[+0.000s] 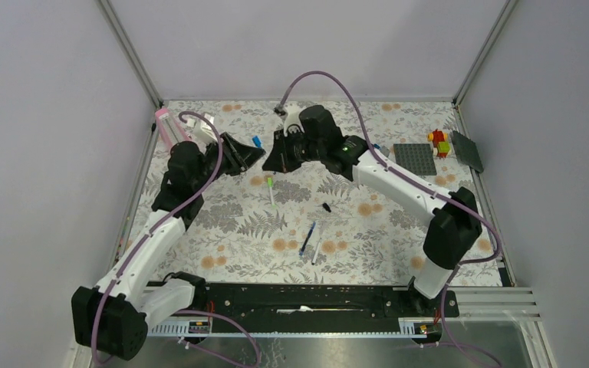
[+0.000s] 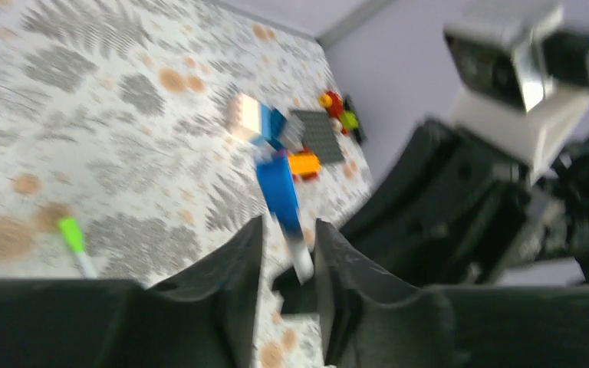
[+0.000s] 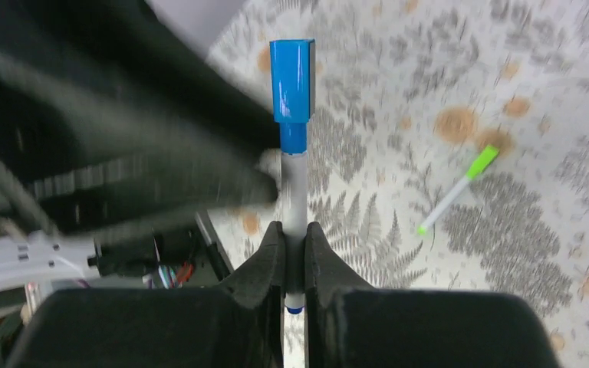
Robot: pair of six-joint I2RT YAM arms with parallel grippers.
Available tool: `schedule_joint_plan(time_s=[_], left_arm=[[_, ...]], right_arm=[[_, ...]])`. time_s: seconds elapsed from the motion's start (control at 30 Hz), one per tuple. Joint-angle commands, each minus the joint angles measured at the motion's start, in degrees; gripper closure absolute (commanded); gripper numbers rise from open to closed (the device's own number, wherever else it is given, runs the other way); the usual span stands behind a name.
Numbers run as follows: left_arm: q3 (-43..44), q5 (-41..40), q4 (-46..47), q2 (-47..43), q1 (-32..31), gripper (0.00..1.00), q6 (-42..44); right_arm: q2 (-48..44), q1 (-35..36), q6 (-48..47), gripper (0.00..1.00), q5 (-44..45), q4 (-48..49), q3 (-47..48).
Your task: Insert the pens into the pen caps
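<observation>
Plain grey walls (image 1: pixel 46 115) enclose a fern-and-flower patterned table (image 1: pixel 222 222).

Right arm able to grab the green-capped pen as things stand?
Probably not yet: the right gripper is shut on the blue-capped pen. The green-capped pen lies uncovered close by, so the path itself looks free.

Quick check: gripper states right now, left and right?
Left gripper: open, jaws parted just short of the white pen.
Right gripper: shut on that white pen, light blue cap fitted.
</observation>
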Motion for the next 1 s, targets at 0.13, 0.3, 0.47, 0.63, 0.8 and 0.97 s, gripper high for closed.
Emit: schedule_joint_plan(time_s=[0.13,0.3,0.47,0.63,0.8,0.97], left_arm=[[6.11,6.95,-8.8,-8.72,-3.0,0.28,5.56],[3.08,6.36,-2.98,-14.28,-2.99,0.27,2.17],[-1.13,7.66,5.97,-16.92,-2.99,0.32,-2.96],[-2.15,10.77,10.65,-14.91,-3.01,0.45,-5.82],[-2.5,13.55,14.28,-12.79,-3.08,0.51,-7.81],[-1.97,13.44,13.68,-12.52,-3.26,0.55,-6.85]], right_arm=[[-10.17,-1.97,4.11,1.0,0.84,19.52,-7.38],[-15.36,-1.9,9.19,1.0,-2.45,26.45,-13.92],[-19.2,-1.15,12.78,1.0,-5.14,32.71,-19.63],[-20.9,0.11,13.53,1.0,-4.94,34.78,-21.02],[-20.65,1.22,13.23,1.0,-4.52,34.84,-20.86],[-20.08,2.02,12.53,1.0,-4.77,34.37,-20.55]])
